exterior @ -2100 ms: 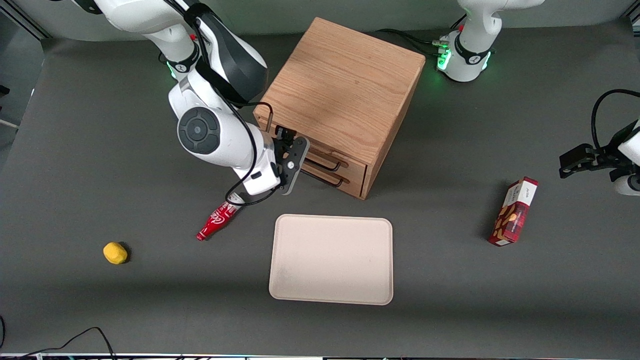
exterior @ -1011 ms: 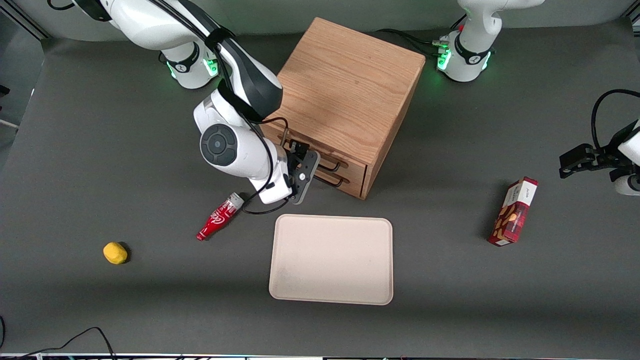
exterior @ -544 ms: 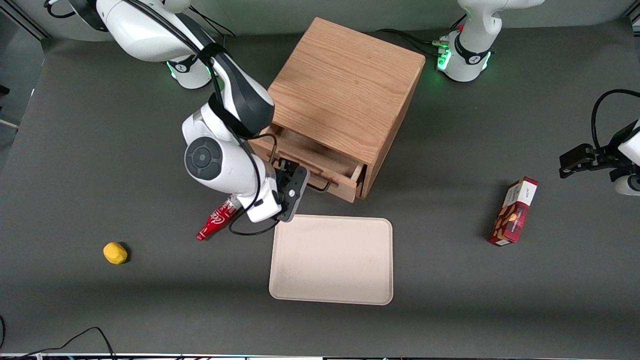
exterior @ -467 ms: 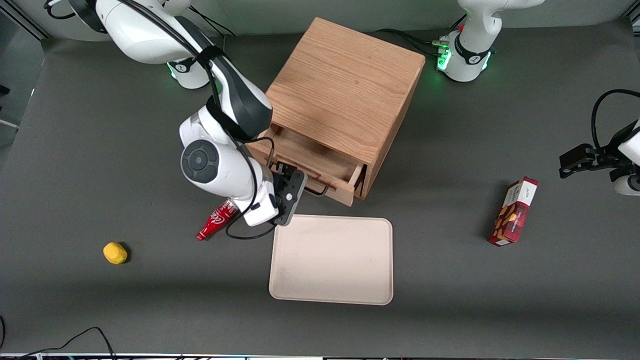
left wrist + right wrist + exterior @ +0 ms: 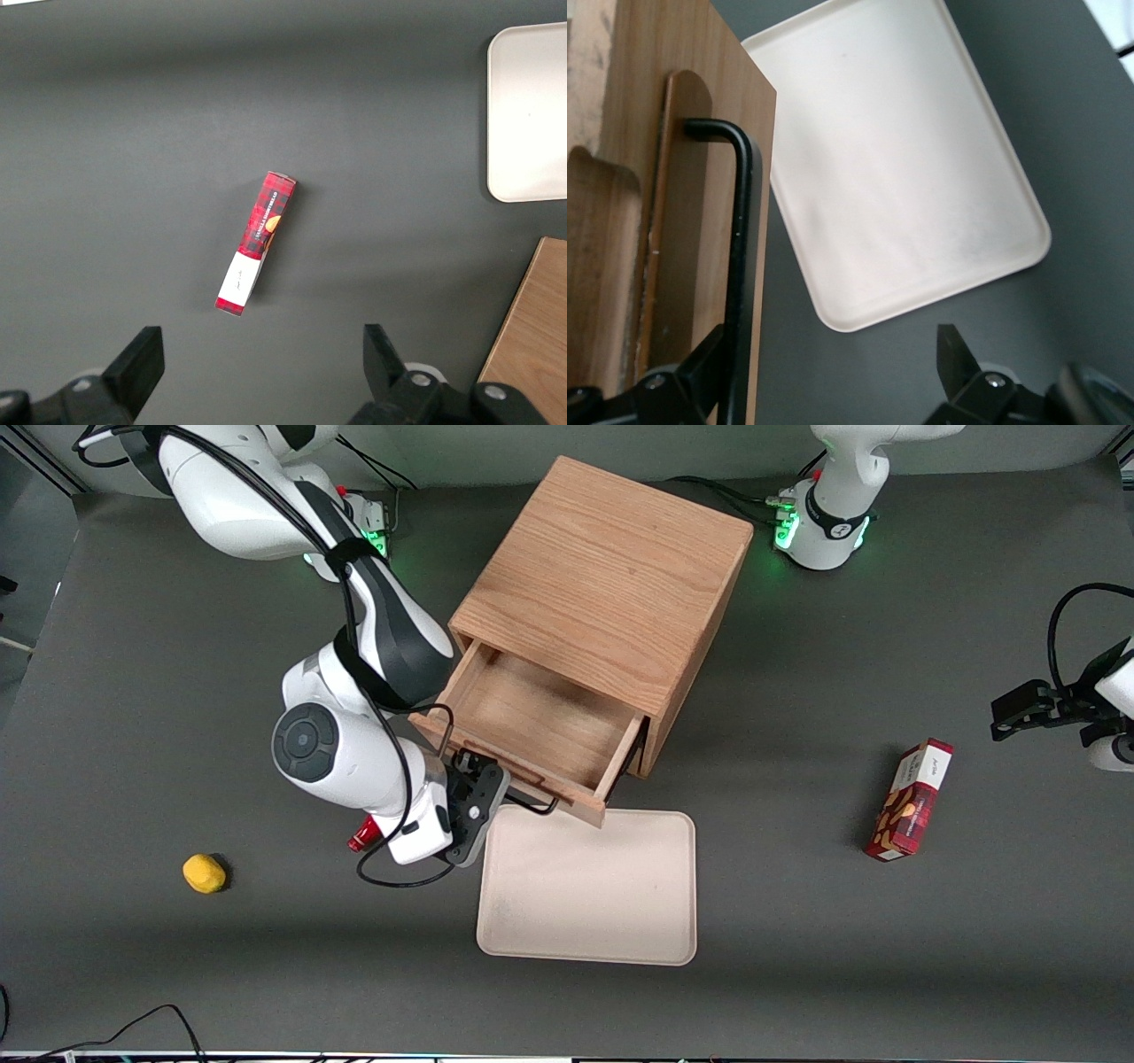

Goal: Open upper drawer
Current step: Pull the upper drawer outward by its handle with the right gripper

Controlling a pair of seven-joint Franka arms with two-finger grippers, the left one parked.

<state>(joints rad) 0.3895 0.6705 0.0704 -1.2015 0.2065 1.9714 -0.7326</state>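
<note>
Gripper sits well above the table at the front of the drawer, at the handle's end toward the working arm. From the wrist camera the black handle runs past one finger while the other finger stands well apart from it, so the fingers are spread wide, not clamped. Whether the near finger touches the bar I cannot tell.

Drawer is pulled well out of the cabinet, its bare wooden floor showing. Its front corner overhangs the edge of the tray.

Tray lies flat just beside the gripper, nearer the front camera than the drawer; the wrist camera shows it pale and bare.

A red bottle peeks out from under the wrist, beside the gripper. A yellow lump lies well apart toward the working arm's end. A red box lies far off toward the parked arm's end, also seen from the left wrist camera.
</note>
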